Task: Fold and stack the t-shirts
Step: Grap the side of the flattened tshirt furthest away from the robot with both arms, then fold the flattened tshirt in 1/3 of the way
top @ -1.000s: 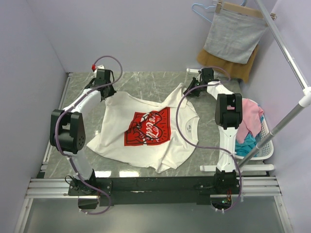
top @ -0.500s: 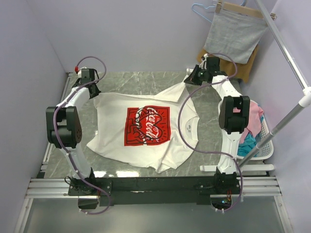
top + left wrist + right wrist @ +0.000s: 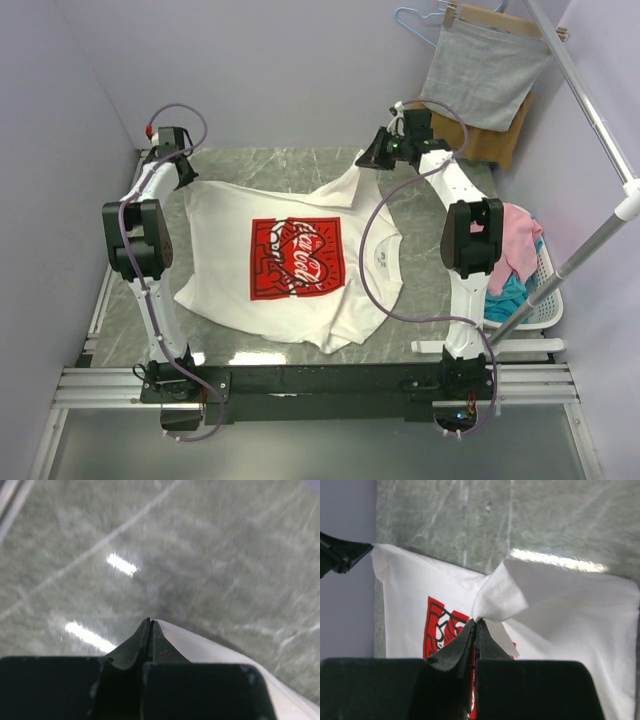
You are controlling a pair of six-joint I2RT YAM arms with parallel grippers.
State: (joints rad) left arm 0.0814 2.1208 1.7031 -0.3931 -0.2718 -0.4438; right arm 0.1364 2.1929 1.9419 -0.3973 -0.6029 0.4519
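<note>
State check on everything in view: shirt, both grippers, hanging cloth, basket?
t-shirt: unfolded, print up, pinched at both far corners.
left gripper: shut on t-shirt.
right gripper: shut on t-shirt, corner lifted.
grey cloth: hanging from hanger.
basket: holds pink and blue clothes.

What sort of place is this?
Probably a robot test booth set up like a laundry corner: two arms bolted to a table, a t-shirt spread on it, a basket of clothes beside.

White t-shirt (image 3: 297,258) spread print-up on desk (image 3: 280,165). Left tool (image 3: 184,176) pinches far-left corner; right tool (image 3: 367,162) holds far-right corner raised. Laundry basket (image 3: 550,297) right.
</note>
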